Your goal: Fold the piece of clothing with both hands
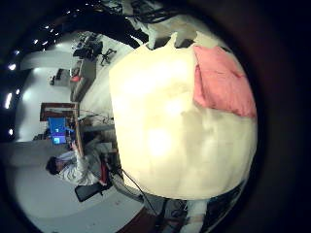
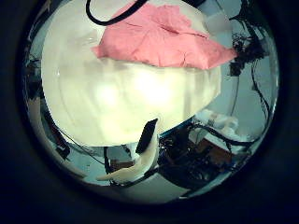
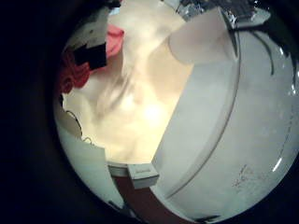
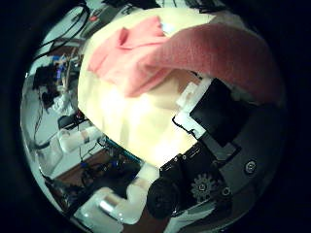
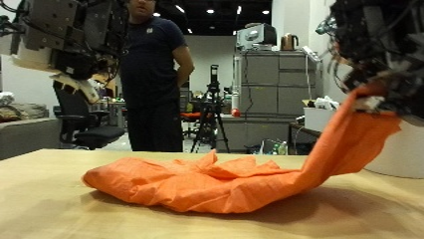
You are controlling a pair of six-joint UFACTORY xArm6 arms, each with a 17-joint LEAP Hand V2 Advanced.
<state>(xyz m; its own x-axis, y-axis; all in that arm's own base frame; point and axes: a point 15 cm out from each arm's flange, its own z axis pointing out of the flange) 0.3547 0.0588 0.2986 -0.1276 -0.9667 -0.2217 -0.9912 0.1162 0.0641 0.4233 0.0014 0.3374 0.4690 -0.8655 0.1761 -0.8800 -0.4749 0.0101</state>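
Right hand (image 5: 378, 60) raised, fingers curled, left hand (image 5: 67, 40) raised

Low table-edge outside view; four palm views above garment (image 5: 212, 182).

Counter (image 5: 53, 204): pale wooden top. One item is carried on it: an orange garment (image 5: 199, 182), crumpled in a loose heap near the middle, with one end drawn up off the surface toward the right hand (image 5: 378, 50).
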